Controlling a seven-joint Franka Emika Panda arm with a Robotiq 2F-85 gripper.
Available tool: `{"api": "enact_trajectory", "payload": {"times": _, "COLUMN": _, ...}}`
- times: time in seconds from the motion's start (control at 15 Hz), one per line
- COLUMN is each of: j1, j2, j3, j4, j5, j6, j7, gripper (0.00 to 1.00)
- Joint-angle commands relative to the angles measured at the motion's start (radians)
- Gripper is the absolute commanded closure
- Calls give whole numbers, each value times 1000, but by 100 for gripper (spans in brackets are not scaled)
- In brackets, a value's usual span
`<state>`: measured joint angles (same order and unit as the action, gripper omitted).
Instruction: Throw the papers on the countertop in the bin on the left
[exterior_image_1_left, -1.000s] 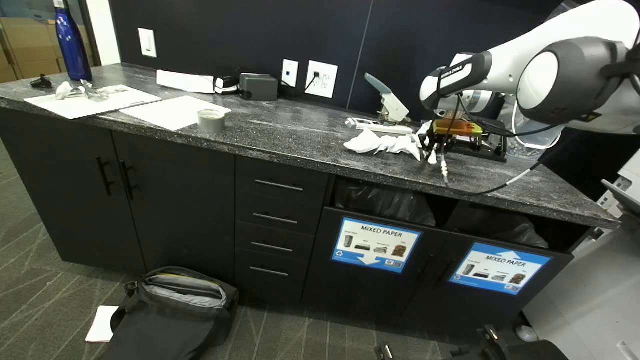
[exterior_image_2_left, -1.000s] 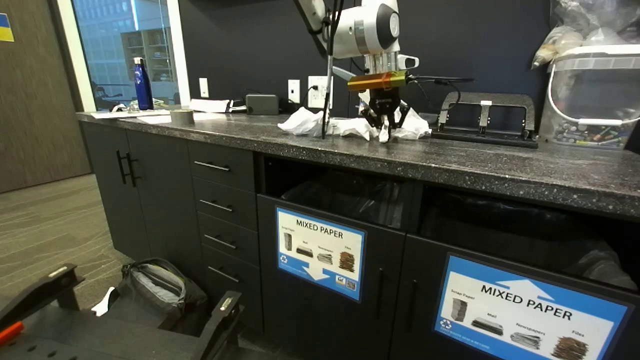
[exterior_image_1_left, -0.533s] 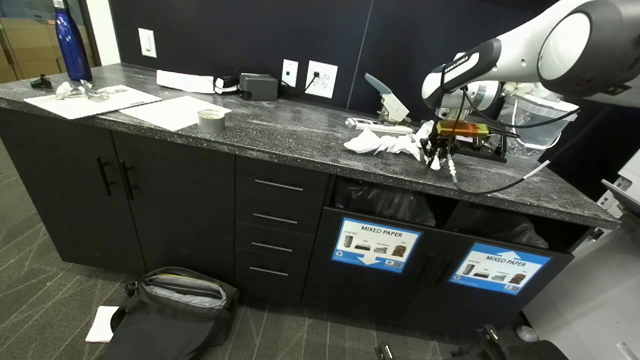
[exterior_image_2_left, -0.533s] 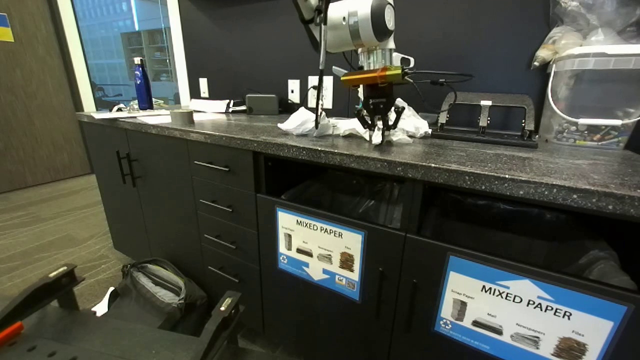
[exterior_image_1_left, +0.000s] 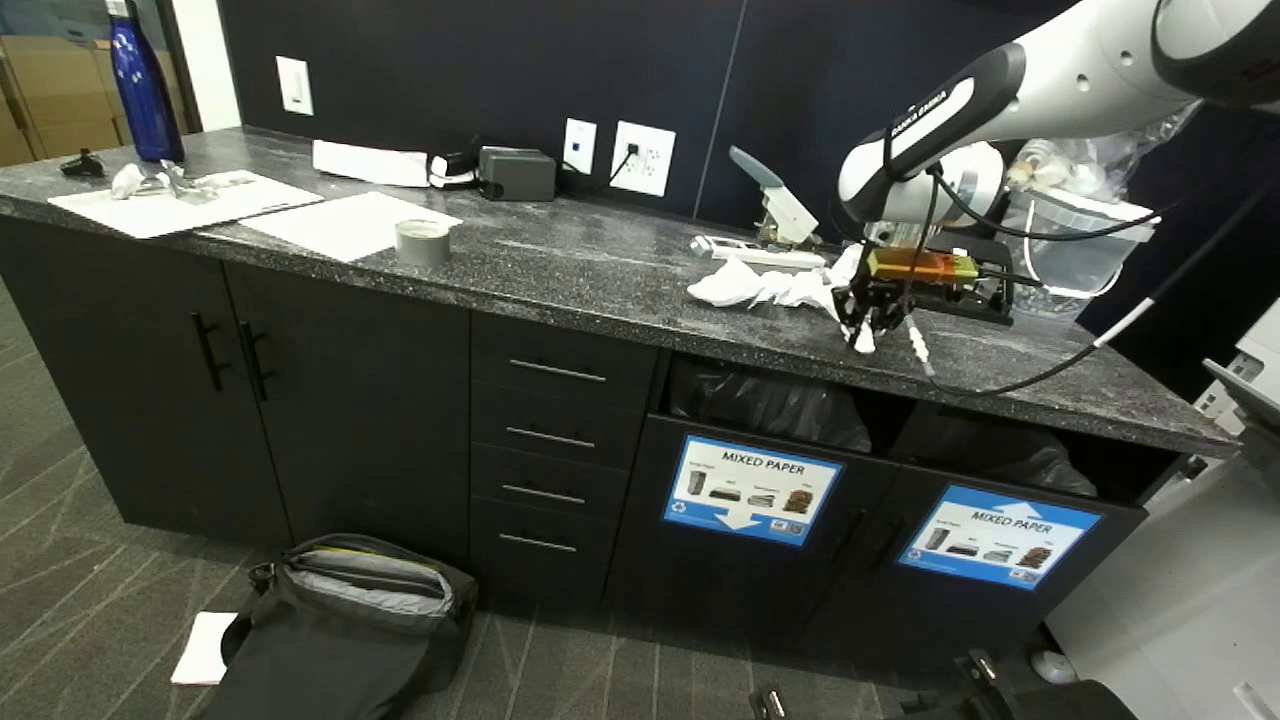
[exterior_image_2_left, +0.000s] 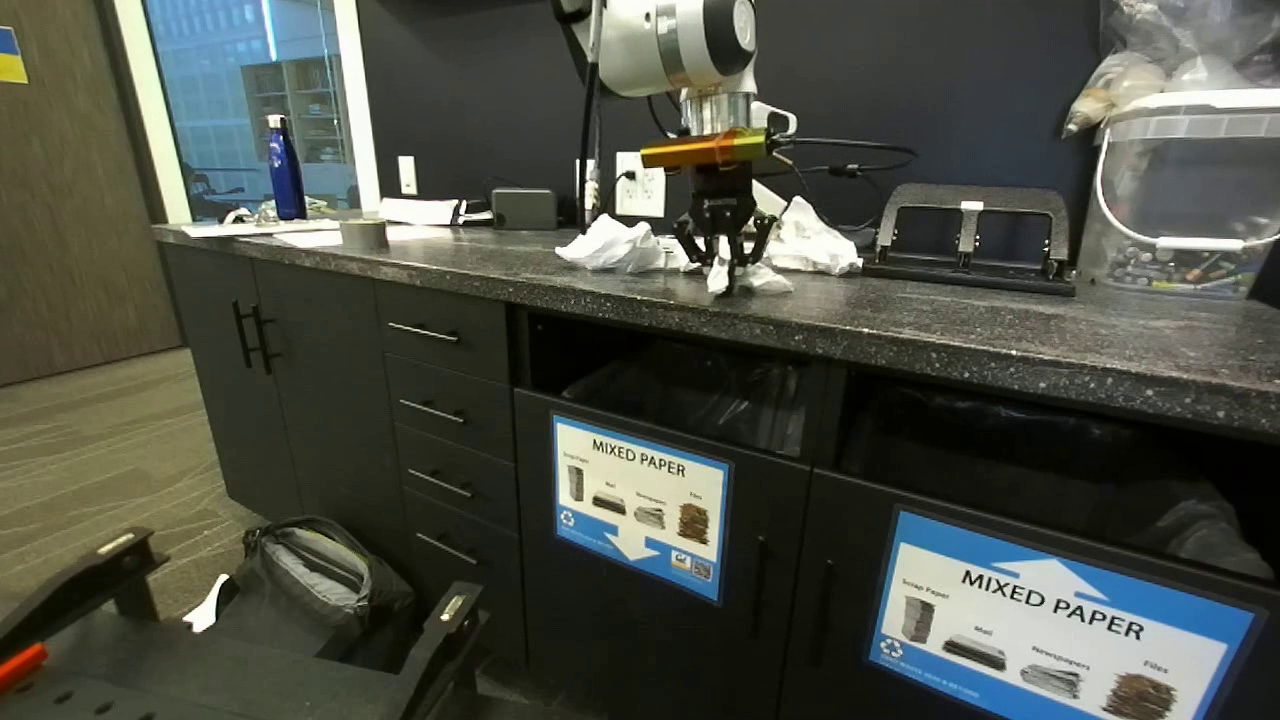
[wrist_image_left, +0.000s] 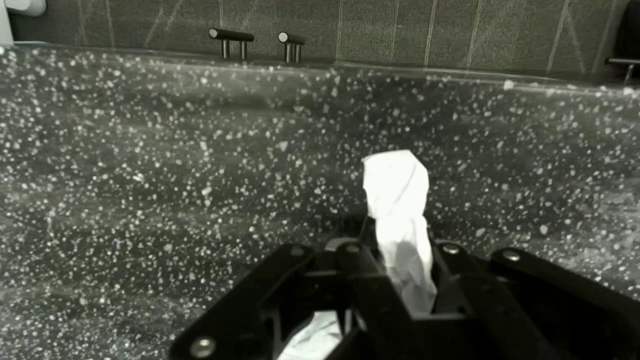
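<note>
Along its rear edge the bench (exterior_image_1_left: 590, 265) is backed by a dark wall (exterior_image_1_left: 450, 60), in which white plates (exterior_image_1_left: 580, 157) are set. Below its front edge, a stack of four drawers (exterior_image_1_left: 550, 412) and black-handled cabinet doors (exterior_image_1_left: 340, 390) are fitted. Beyond its rear left corner, in an exterior view, a pale-framed window (exterior_image_2_left: 220, 80) is seen, tinted bluish; shelves (exterior_image_2_left: 320, 100) and a bright streak (exterior_image_2_left: 269, 30) are shown in it. Beside it a wood-grained panel (exterior_image_2_left: 80, 250) is found. Line-patterned carpet (exterior_image_1_left: 550, 650) is laid before the front edge.
</note>
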<state>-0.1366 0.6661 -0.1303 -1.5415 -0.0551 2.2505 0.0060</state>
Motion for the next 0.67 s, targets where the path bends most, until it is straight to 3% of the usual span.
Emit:
{"api": "enact_trajectory", "payload": {"times": 0.0, "j1": 43, "j2": -126, "j3": -1, "j4": -234, "j5": -27, "j6": 43, "j7": 43, "gripper": 88}}
{"api": "enact_trajectory", "payload": {"times": 0.4, "j1": 72, "j2": -312, "j3": 22, "j4": -496, "j5": -14, "j6": -55, "j7": 40, "gripper": 90}}
{"api": "enact_trajectory", "payload": {"times": 0.6, "j1": 79, "j2": -373, "j3": 30, "j4": -672, "j5": -10, "j6": 20, "j7": 62, "gripper": 90}}
